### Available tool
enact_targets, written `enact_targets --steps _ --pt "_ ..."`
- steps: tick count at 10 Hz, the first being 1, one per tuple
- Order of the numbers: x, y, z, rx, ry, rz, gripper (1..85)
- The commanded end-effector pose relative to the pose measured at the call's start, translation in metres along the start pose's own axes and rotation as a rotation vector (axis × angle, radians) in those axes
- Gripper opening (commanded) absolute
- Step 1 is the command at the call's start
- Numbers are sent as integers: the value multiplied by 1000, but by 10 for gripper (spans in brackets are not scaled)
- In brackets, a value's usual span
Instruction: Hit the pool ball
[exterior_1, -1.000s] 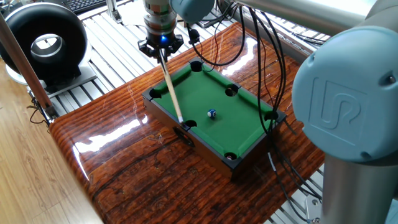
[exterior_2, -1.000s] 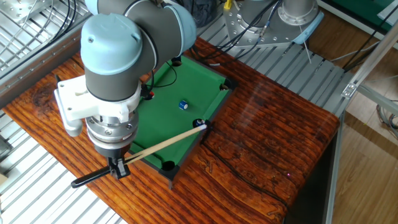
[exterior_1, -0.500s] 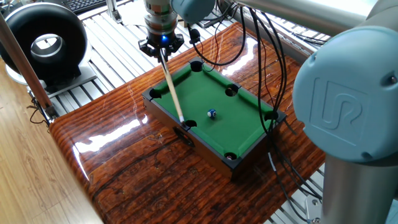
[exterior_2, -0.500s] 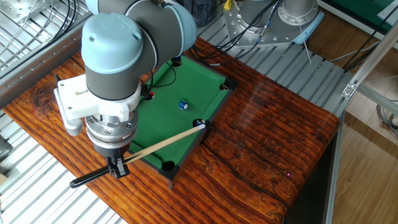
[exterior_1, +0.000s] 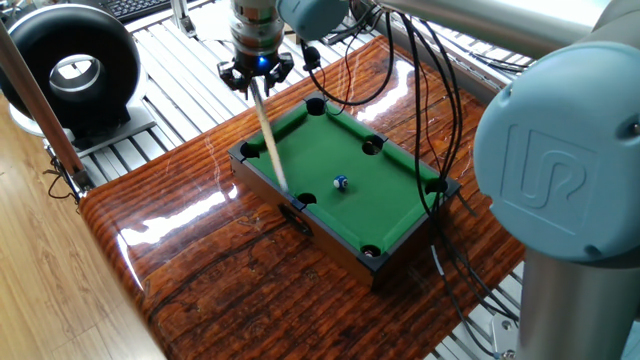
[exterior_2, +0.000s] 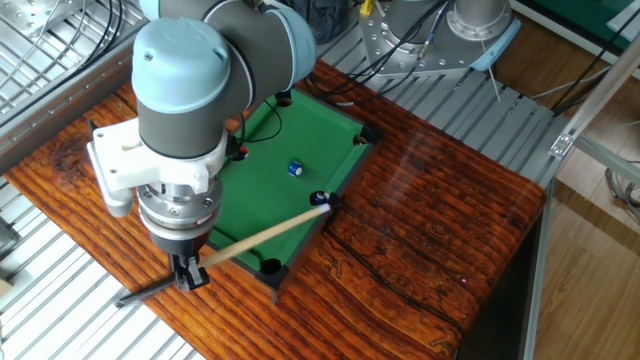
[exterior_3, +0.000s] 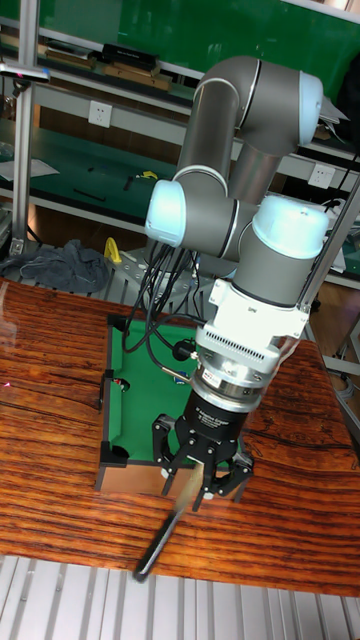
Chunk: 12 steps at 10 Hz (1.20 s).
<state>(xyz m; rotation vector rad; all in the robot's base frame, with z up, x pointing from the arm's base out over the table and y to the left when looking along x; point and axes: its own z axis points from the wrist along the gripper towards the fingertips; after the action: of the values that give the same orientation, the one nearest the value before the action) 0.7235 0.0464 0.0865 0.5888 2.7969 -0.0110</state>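
Note:
A tiny blue pool ball (exterior_1: 340, 183) (exterior_2: 295, 169) with a white spot rests near the middle of the green felt of the mini pool table (exterior_1: 385, 195) (exterior_2: 340, 125) (exterior_3: 135, 365). My gripper (exterior_1: 257, 73) (exterior_2: 187, 272) (exterior_3: 200, 472) hangs beyond one end of the mini table and is half open around a thin wooden cue stick (exterior_1: 270, 135) (exterior_2: 262, 230) (exterior_3: 160, 540). The cue slopes down toward the felt. Its tip sits by a side pocket (exterior_1: 305, 200), a short way from the ball. In the tall fixed view the ball shows beside the arm.
The mini table stands on a glossy wooden board (exterior_1: 200, 270) laid on a slatted aluminium bench. A black ring-shaped device (exterior_1: 70, 60) stands at the back left. Black cables (exterior_1: 400, 90) drape over the mini table's far side. My own arm's base (exterior_2: 480, 25) is behind.
The cue has shifted slightly between my fingers and looks blurred; its handle end has dipped a little and its tip has drawn back a touch. The ball has not moved.

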Motion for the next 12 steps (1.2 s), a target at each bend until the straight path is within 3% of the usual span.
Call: enact_targets --steps 1,4,5,6,9,12 --pt "2 3 0 -16 -12 8 460" --pt "2 1 4 -21 -13 1 410" --pt "3 -1 6 -16 -2 -8 147" --pt "5 -6 7 -3 12 1 13" --pt "5 1 10 -37 14 -17 13" --pt "5 1 12 -44 17 -23 13"
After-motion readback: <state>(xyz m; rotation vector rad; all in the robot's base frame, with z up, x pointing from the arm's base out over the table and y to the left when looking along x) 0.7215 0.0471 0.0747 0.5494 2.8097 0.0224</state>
